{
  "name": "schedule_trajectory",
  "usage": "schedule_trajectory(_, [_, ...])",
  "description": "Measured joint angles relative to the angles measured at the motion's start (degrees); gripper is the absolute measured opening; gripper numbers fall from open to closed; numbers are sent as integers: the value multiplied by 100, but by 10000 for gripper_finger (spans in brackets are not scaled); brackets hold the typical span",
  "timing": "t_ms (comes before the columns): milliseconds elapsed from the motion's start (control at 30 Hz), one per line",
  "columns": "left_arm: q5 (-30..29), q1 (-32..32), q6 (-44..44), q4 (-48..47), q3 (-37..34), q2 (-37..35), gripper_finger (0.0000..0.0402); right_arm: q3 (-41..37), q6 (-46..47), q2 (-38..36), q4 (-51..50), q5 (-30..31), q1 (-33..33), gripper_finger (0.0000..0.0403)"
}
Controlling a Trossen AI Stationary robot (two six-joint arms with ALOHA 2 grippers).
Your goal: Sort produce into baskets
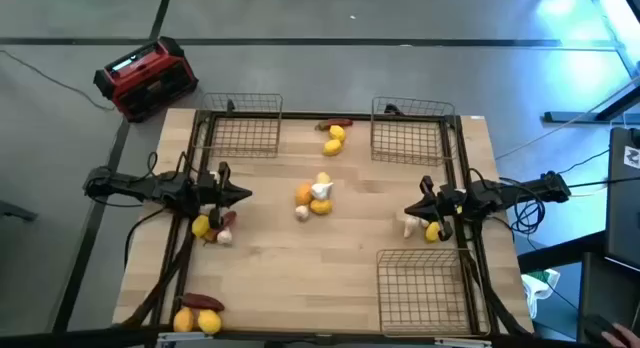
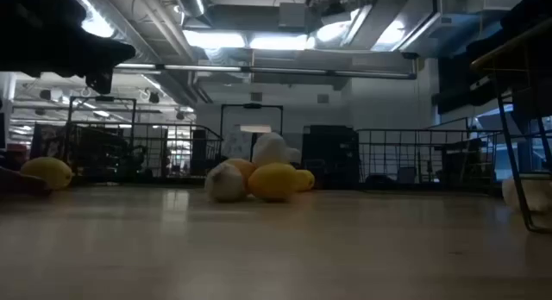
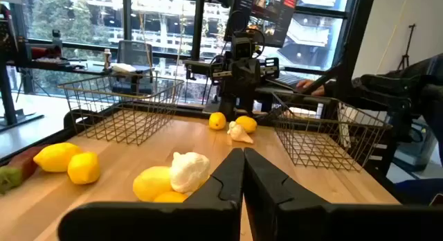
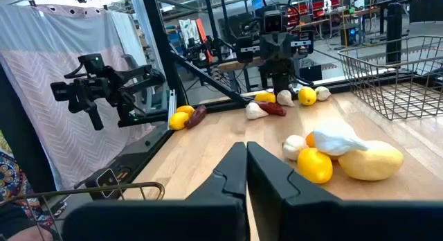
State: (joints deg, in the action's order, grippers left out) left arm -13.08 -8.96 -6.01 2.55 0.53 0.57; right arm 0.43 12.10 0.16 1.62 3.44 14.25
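Produce lies in groups on the wooden table. A central heap of yellow and orange fruits and whitish bulbs also shows in the low view. Lemons and a dark red pepper lie at the far edge, and more pieces lie at the near left corner. My left gripper hovers shut left of the heap, above a few pieces. My right gripper hovers shut right of the heap, near a bulb and a lemon. The shut fingers show in both wrist views. Three wire baskets stand at far left, far right and near right.
A red and black box sits on the floor beyond the table's far left corner. A black frame runs along the table's far edge and sides. Bare wood lies between the central heap and the near edge.
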Motion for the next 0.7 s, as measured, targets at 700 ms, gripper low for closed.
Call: schedule_trajectory(700, [-1,1,1,0,-1,1,4,2,-1,9,105,655,3,14])
